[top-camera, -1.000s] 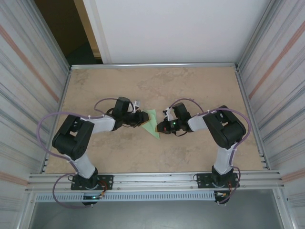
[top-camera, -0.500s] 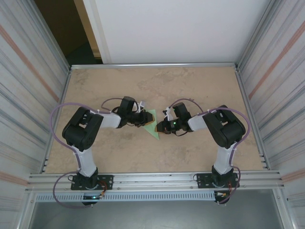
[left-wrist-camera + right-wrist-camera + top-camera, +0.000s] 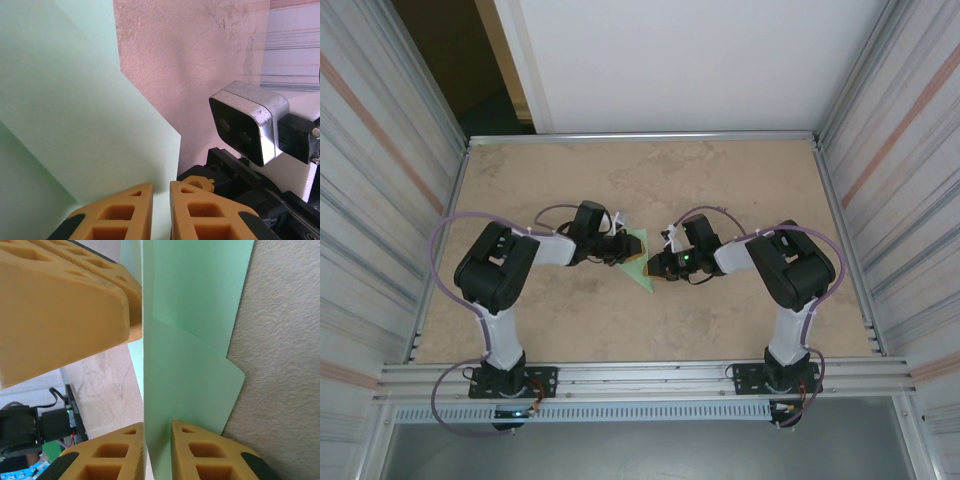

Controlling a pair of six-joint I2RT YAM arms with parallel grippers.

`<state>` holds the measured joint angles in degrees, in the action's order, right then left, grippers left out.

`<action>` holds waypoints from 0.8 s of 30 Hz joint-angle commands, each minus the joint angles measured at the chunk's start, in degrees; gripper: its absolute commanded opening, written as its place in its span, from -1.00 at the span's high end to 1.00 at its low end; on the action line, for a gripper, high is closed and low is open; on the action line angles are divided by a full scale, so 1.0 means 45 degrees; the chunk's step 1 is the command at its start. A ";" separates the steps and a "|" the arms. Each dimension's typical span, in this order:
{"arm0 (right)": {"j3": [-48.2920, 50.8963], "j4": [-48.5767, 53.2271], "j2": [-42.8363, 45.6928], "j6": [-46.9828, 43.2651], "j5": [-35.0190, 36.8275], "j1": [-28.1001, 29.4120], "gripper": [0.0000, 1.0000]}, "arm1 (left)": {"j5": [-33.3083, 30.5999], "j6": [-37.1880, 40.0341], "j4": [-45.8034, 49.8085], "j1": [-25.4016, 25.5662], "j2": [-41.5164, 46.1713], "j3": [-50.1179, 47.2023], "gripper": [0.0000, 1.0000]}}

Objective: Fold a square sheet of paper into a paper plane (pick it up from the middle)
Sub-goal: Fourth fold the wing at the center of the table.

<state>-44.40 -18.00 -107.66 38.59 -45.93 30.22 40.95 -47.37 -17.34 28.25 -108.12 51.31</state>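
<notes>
The pale green sheet of paper (image 3: 640, 264), folded into a pointed triangle, sits at the table's middle between my two grippers. My left gripper (image 3: 623, 250) reaches it from the left. In the left wrist view the paper (image 3: 75, 100) runs down into the narrow slit of the left gripper (image 3: 161, 192), which is slightly open. My right gripper (image 3: 657, 266) meets the paper from the right. In the right wrist view an upright flap of the paper (image 3: 190, 340) stands inside the right gripper (image 3: 157, 432), whose jaws are slightly open. The left gripper's finger (image 3: 65, 305) lies against that flap.
The beige table (image 3: 720, 190) is boxed in by striped, curtain-like walls on the left (image 3: 390, 180) and right (image 3: 900, 180) and a white panel (image 3: 680, 60) at the back. A metal rail (image 3: 650, 378) runs along the near edge by the arm bases.
My left arm has shifted slightly inward and its gripper has come a little lower at the paper's left side. The right gripper's jaws have parted a little. The paper has stayed in place.
</notes>
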 commanded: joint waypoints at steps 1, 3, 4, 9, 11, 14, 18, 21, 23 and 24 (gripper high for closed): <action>0.0063 0.0974 -0.0334 0.0015 0.0713 -0.0109 0.63 | 0.0236 0.0389 0.0396 0.0099 -0.0196 0.0336 0.67; 0.0053 0.1044 -0.0379 0.0072 0.0715 -0.0130 0.67 | 0.0290 0.0376 0.0385 0.0109 -0.0235 0.0370 0.67; 0.0010 0.1133 -0.0406 0.0077 0.0734 -0.0152 0.70 | 0.0314 0.0372 0.0378 0.0109 -0.0236 0.0361 0.67; -0.0047 0.1319 -0.0489 0.0074 0.0805 -0.0170 0.82 | 0.0450 0.0254 0.0263 0.0092 -0.0031 0.0395 0.66; -0.0048 0.1324 -0.0520 0.0077 0.0790 -0.0172 0.84 | 0.0468 0.0162 0.0133 0.0090 0.0240 0.0357 0.65; -0.0084 0.1334 -0.0570 0.0106 0.0774 -0.0167 0.85 | 0.0461 0.0004 -0.0198 -0.0062 0.0705 0.0158 0.62; -0.0074 0.1305 -0.0642 0.0136 0.0754 -0.0191 0.86 | 0.0468 -0.0097 -0.0558 -0.0368 0.0874 -0.0259 0.61; -0.0084 0.1315 -0.0642 0.0136 0.0754 -0.0226 0.86 | 0.0529 -0.0083 -0.0637 -0.0455 0.0742 -0.0400 0.63; -0.0055 0.1321 -0.0636 0.0136 0.0754 -0.0206 0.87 | 0.0529 -0.0077 -0.0693 -0.0445 0.0651 -0.0405 0.65; -0.0055 0.1308 -0.0646 0.0135 0.0755 -0.0213 0.86 | 0.0529 -0.0086 -0.0697 -0.0439 0.0576 -0.0383 0.65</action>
<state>-44.91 -16.29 -108.31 38.83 -45.25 29.65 42.19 -47.83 -19.35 26.28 -105.97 50.30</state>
